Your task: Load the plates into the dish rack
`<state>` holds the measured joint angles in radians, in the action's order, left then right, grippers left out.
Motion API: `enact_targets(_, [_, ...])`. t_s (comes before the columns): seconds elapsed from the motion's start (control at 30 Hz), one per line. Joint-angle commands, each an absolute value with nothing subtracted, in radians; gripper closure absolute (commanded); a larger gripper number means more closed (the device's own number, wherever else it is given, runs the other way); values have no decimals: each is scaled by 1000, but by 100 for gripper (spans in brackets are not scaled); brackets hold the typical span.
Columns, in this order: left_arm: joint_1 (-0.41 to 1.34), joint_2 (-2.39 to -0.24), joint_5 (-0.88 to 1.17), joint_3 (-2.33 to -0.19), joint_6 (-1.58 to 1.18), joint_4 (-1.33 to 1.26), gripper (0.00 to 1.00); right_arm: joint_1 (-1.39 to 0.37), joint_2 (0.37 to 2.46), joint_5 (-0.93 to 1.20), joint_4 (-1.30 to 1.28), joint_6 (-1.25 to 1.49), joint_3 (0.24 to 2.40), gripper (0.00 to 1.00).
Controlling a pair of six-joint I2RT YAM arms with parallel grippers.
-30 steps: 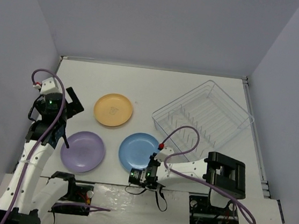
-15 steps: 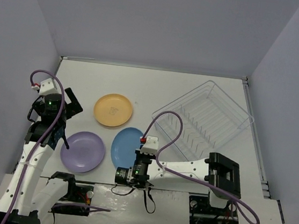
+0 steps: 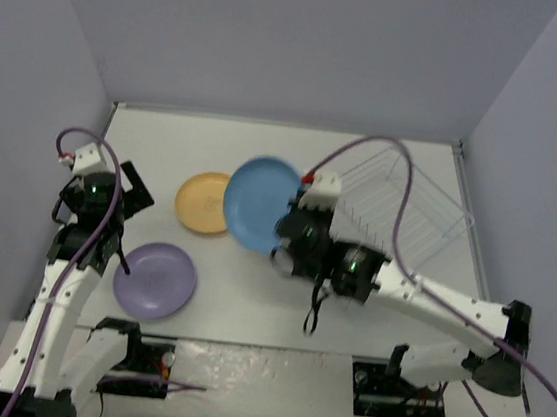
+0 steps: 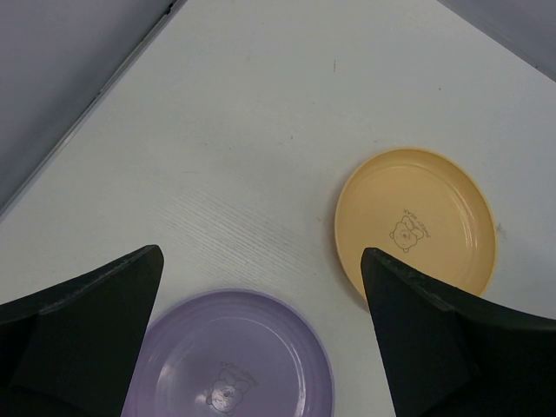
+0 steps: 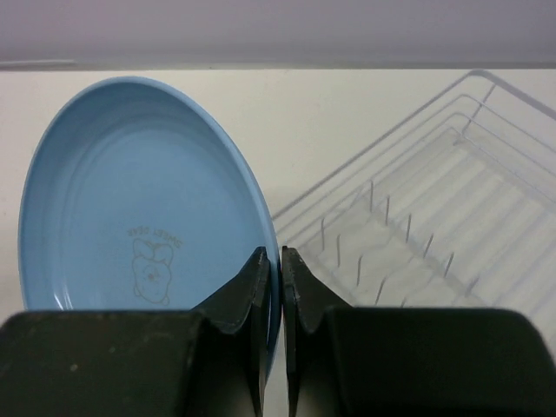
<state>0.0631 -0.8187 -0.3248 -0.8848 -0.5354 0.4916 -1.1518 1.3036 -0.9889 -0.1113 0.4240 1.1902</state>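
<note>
Blue plate stands on edge off the table, near the 1 clear dish rack, its rim pinched by the right gripper's closed jaws. Of 3 plates, the orange-yellow plate and the purple plate lie flat below the left gripper, which is spread wide and empty. Each shows a small bear print; the lettering is too small to read.

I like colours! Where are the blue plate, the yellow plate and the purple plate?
blue plate [image 5: 143,200]: right wrist view, middle of its inside face.
yellow plate [image 4: 417,217]: left wrist view, flat middle near the print.
purple plate [image 3: 155,280]: top view, its centre.
</note>
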Motion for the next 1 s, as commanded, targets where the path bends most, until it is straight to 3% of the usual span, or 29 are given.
enact_targets(0.0, [57, -827, -372, -908, -546, 478, 3, -888, 1270, -503, 279, -42, 1283, 100])
enact_targets(0.13, [54, -833, -395, -908, -547, 478, 3, -813, 1361, -426, 262, -393, 1440, 100])
enact_targets(0.4, [55, -876, -422, -905, -553, 460, 3, -450, 1313, 451, 26, -1086, 1496, 100])
enact_targets(0.6, [55, -936, -391, -918, -538, 432, 3, -331, 1423, 309, -263, -1454, 1637, 100])
enact_targets(0.97, [54, -997, -412, -929, -543, 430, 3, -105, 1397, 594, -360, -1827, 1572, 100])
